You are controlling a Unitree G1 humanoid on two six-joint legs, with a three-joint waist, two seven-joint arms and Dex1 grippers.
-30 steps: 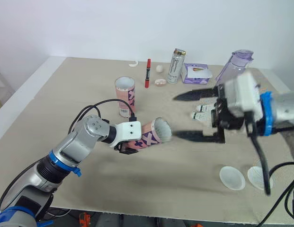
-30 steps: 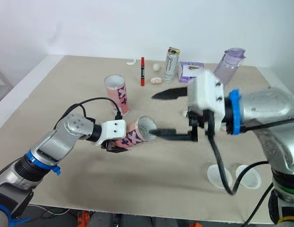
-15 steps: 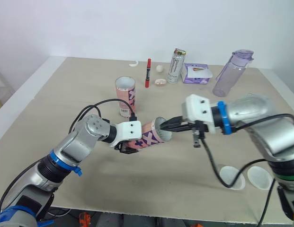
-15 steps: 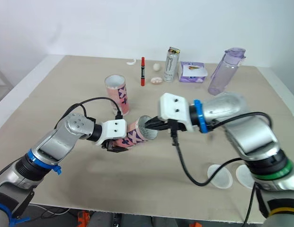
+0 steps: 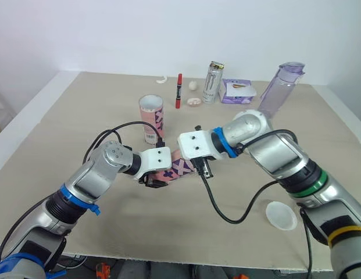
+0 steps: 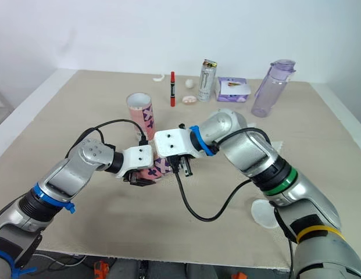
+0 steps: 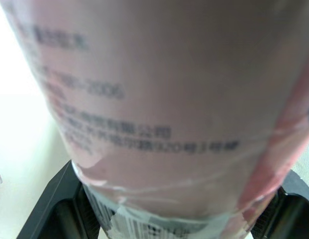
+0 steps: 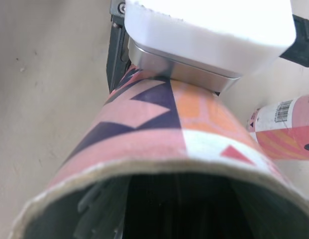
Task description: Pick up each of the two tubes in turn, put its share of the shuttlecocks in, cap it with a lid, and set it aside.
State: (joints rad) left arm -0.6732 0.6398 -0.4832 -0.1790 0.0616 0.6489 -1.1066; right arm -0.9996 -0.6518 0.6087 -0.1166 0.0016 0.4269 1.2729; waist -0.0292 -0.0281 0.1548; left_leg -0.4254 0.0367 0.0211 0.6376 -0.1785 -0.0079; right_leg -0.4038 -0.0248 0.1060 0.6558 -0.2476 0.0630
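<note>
Left gripper [image 5: 156, 178] is clamped on the pink patterned tube [image 5: 175, 170], holding it tilted just above the table [image 5: 81, 116]. Right gripper [image 5: 192, 164] is at the tube's open mouth – it's shut. Left wrist view has rows of small print on the tube wall, too blurred to read. Second tube [image 5: 151, 118] stands upright behind, near the held one, with a barcode label near its base. Silver can [image 5: 212, 81] at the back carries what looks like the Monster claw mark. One white lid [image 5: 281, 214] lies flat by the near right edge.
</note>
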